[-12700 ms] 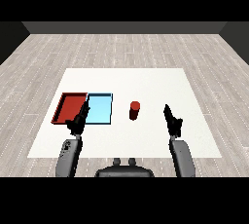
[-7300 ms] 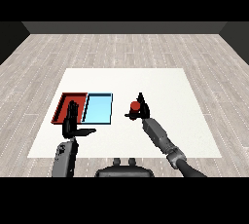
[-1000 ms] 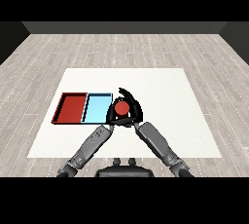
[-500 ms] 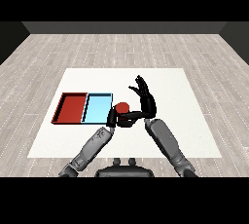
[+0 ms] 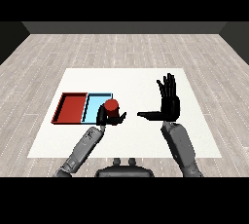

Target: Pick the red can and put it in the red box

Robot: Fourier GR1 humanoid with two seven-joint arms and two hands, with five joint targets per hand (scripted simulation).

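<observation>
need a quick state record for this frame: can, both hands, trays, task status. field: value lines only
red can: upright, held in the left hand, by the right end of the light blue tray
left hand: curled round the can
right hand: open, fingers straight and pointing up, thumb out toward the can, holds nothing
red tray: leftmost, no can in it
light blue tray: between the red tray and the can
table: white
task status: can not yet in red tray

Bare white table (image 5: 146, 84) beyond and right of trays. Red tray (image 5: 72, 108) unoccupied; blue tray (image 5: 95, 106) lies between it and held can (image 5: 112, 108).
</observation>
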